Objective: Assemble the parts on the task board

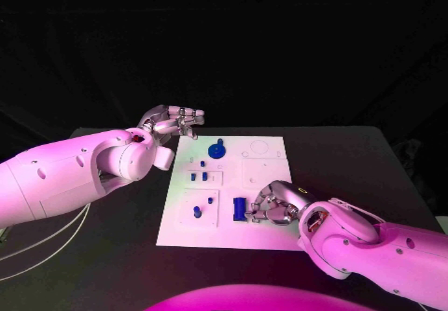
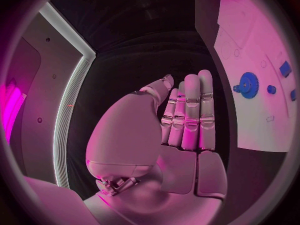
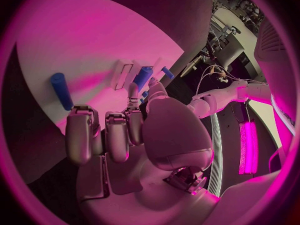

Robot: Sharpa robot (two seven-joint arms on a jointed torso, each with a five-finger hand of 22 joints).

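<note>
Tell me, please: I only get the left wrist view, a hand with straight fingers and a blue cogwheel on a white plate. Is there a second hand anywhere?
Observer: Yes. The head view shows the right hand low over the near right part of the task board.
Operator: Is it close to any blue piece?
Observer: A blue rod lies flat on the board right beside that hand. I cannot tell whether they touch.
Operator: And where is my hand compared with the plate?
Observer: The left hand hangs off the board, just past its far left corner.
</note>
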